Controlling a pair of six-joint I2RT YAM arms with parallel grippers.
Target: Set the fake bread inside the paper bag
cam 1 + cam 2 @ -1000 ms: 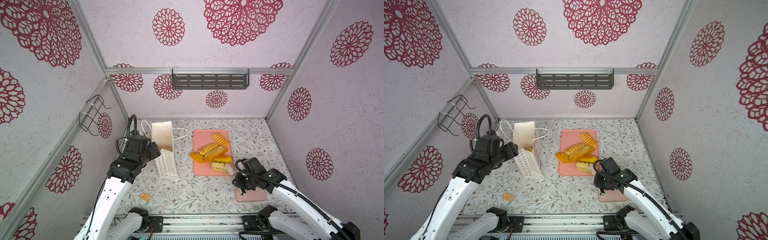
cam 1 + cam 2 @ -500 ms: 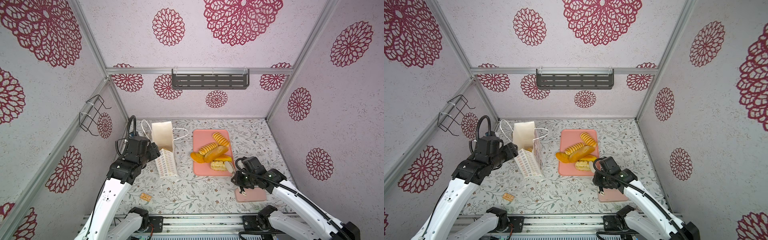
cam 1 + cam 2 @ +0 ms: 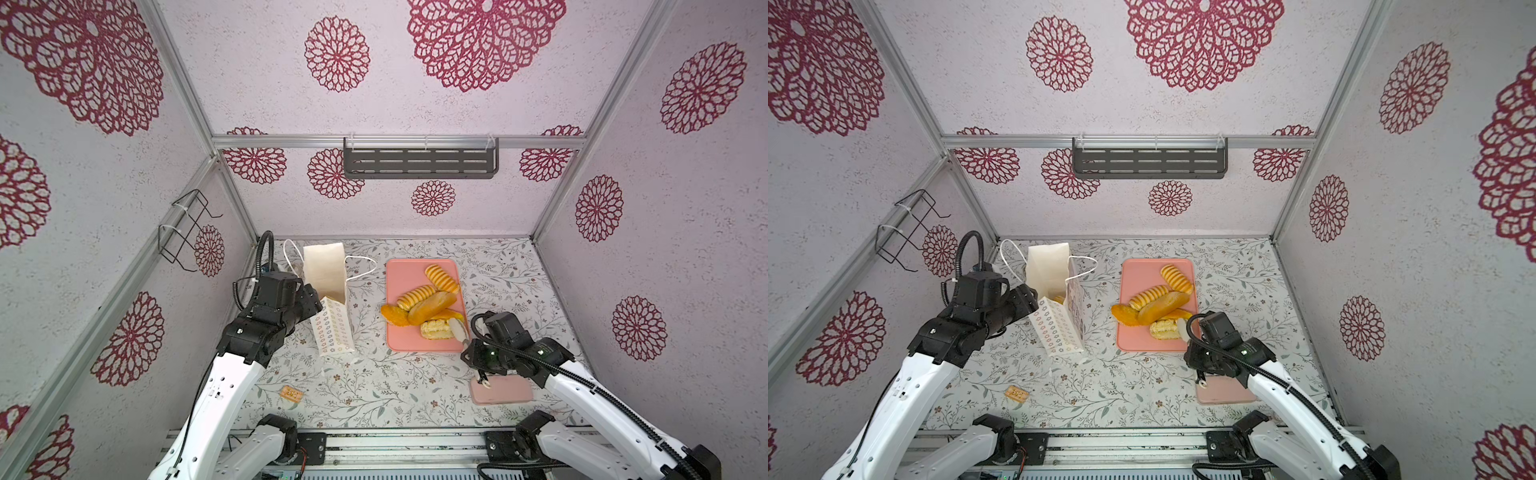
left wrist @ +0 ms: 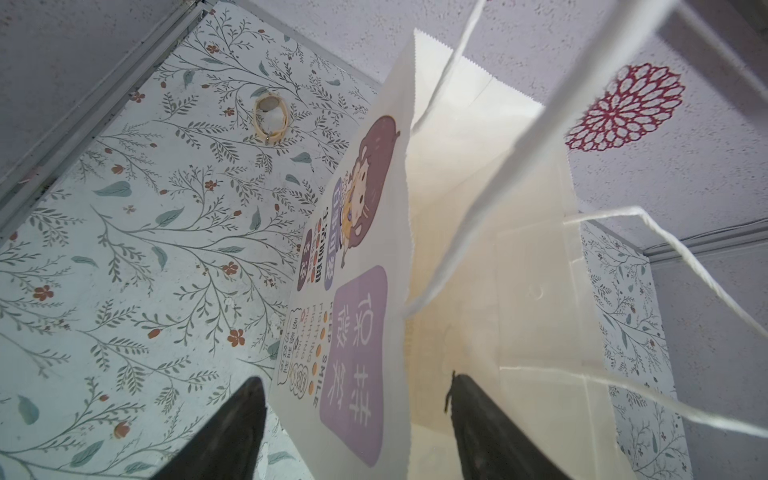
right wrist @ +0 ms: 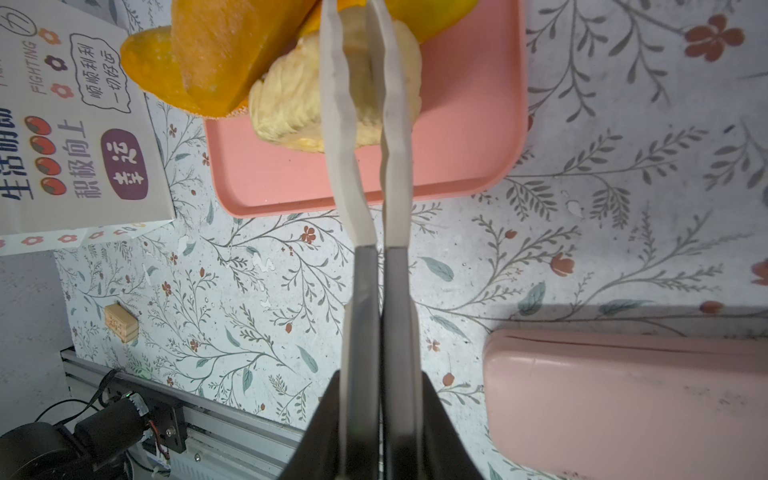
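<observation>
The paper bag (image 3: 328, 307) (image 3: 1054, 316) stands upright and open on the left, and an orange piece shows inside its mouth (image 3: 1059, 298). My left gripper (image 3: 313, 301) (image 4: 357, 386) is open and straddles the bag's near wall (image 4: 353, 324), one finger inside and one outside. The fake bread (image 3: 428, 305) (image 3: 1160, 305) lies piled on the pink tray (image 3: 409, 270) (image 5: 457, 137). My right gripper (image 3: 476, 351) (image 5: 380, 382) is shut on grey tongs (image 5: 353, 174). The tong tips reach over the pale flaky pastry (image 5: 291, 99) (image 3: 434, 330) at the tray's near edge.
A pink oblong case (image 3: 500, 388) (image 5: 623, 395) lies under my right arm near the front. A tiny tan cracker piece (image 3: 291, 392) (image 5: 120, 328) sits front left. A grey shelf (image 3: 419, 162) hangs on the back wall and a wire rack (image 3: 187, 228) on the left wall.
My right gripper with the tongs has edged slightly toward the tray and the flaky pastry. The left arm and the bag have stayed still.
</observation>
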